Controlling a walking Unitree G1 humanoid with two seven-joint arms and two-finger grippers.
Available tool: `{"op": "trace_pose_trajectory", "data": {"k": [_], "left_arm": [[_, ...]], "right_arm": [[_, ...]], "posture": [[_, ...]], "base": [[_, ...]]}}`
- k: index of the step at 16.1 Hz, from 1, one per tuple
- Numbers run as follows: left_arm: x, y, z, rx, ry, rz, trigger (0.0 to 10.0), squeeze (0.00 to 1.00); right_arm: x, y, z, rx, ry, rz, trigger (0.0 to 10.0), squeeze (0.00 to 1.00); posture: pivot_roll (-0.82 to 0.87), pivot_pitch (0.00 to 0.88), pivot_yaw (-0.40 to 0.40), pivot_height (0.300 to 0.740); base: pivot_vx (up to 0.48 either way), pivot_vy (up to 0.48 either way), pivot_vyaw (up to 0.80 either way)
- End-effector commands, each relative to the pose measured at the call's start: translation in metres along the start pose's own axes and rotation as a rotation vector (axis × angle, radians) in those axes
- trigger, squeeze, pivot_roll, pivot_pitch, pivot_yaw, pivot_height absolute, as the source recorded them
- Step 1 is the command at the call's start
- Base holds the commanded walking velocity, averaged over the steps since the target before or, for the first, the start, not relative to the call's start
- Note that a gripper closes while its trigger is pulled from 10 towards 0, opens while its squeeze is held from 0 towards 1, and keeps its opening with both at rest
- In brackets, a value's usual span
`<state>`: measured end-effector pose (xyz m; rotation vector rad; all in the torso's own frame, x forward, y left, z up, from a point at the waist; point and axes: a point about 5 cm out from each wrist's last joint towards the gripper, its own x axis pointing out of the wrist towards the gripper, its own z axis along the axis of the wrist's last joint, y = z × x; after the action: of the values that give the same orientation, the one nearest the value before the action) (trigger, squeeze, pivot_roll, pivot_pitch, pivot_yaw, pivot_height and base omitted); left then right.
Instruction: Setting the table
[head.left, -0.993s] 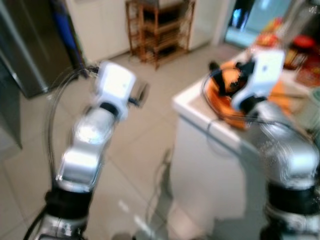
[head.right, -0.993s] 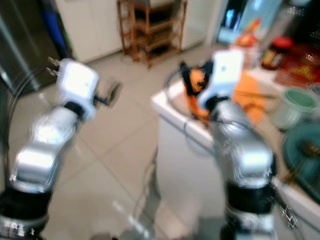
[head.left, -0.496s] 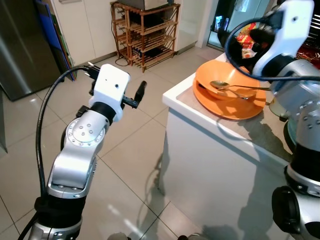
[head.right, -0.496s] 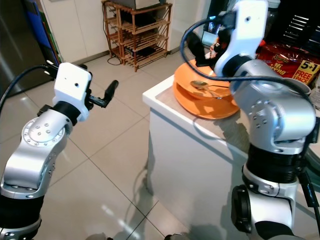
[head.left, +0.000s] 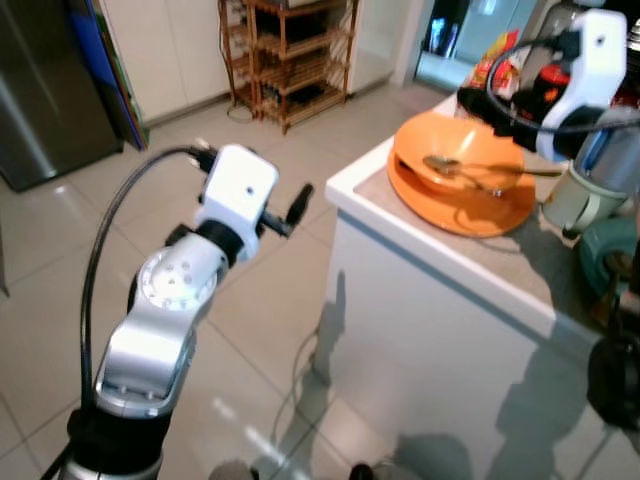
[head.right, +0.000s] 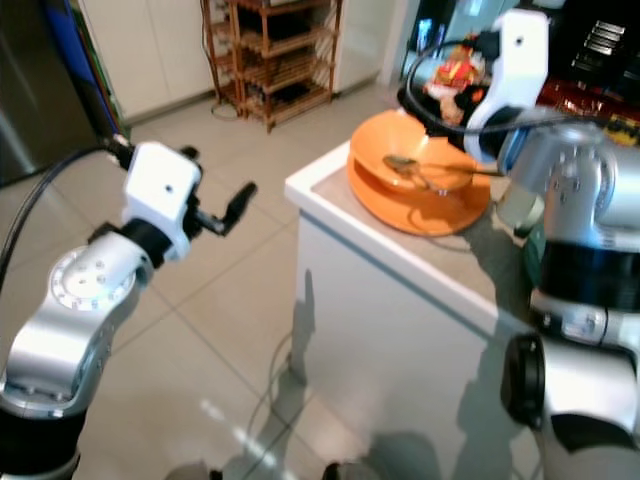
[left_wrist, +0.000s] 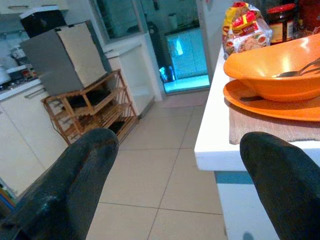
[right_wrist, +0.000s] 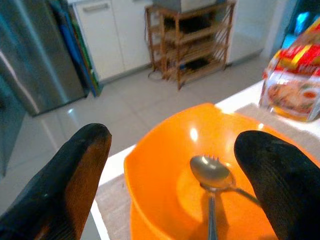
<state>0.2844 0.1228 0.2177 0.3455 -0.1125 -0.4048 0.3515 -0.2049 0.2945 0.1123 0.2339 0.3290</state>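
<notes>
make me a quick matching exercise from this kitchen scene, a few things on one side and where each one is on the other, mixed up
Things:
1. spoon
2. orange bowl
3. wooden rack
4. left gripper

Places:
A. on the tiled floor by the white cupboards
B. lying inside the bowl
C. held open in the air beside the counter's corner
D. sitting on the orange plate on the counter

Pairs: 1-B, 2-D, 3-A, 4-C
</notes>
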Motion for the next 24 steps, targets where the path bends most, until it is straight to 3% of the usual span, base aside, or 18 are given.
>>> {"op": "trace_pose_trajectory", "data": {"k": [1, 2, 5, 8, 13, 17, 20, 24], "left_arm": [[0.004, -0.003, 0.001, 0.009, 0.015, -0.031, 10.0, 0.00], [0.005, -0.006, -0.002, 0.019, 0.032, -0.062, 10.0, 0.00], [0.007, -0.017, -0.001, 0.019, 0.030, -0.176, 10.0, 0.00], [0.008, -0.025, 0.004, 0.035, 0.013, -0.253, 10.0, 0.00], [0.010, -0.032, 0.008, 0.035, 0.003, -0.310, 10.0, 0.00], [0.008, -0.039, 0.010, 0.002, -0.012, -0.362, 10.0, 0.00], [0.004, -0.049, 0.015, -0.027, -0.033, -0.463, 10.0, 0.00], [0.004, -0.051, 0.014, -0.023, -0.025, -0.477, 10.0, 0.00]], "right_arm": [[0.008, -0.004, -0.009, -0.011, 0.140, 0.014, 10.0, 0.00], [0.016, -0.008, -0.015, -0.036, 0.237, 0.013, 10.0, 0.00], [0.030, -0.013, -0.019, -0.079, 0.363, 0.029, 10.0, 0.00], [0.036, -0.018, -0.012, -0.131, 0.401, 0.007, 10.0, 0.00], [0.024, -0.041, 0.001, -0.132, 0.459, -0.021, 10.0, 0.00], [0.016, -0.052, -0.009, -0.086, 0.552, 0.011, 10.0, 0.00], [0.018, -0.050, -0.018, -0.049, 0.592, 0.058, 10.0, 0.00], [0.023, -0.043, -0.026, -0.062, 0.639, 0.095, 9.8, 0.00]], "posture": [[0.05, 0.025, -0.076, 0.740], [0.04, 0.019, -0.067, 0.740], [0.02, 0.004, -0.036, 0.740], [0.03, 0.000, -0.031, 0.740], [0.02, 0.000, -0.036, 0.740], [0.01, 0.000, -0.045, 0.740], [0.01, 0.000, -0.044, 0.740], [0.00, 0.000, -0.042, 0.740]], "base": [[0.000, 0.000, 0.00], [0.000, 0.000, 0.00], [0.000, 0.000, 0.00], [0.000, 0.000, 0.00], [0.000, 0.000, 0.00], [0.000, 0.000, 0.00], [0.000, 0.000, 0.00], [0.000, 0.000, 0.00]]}}
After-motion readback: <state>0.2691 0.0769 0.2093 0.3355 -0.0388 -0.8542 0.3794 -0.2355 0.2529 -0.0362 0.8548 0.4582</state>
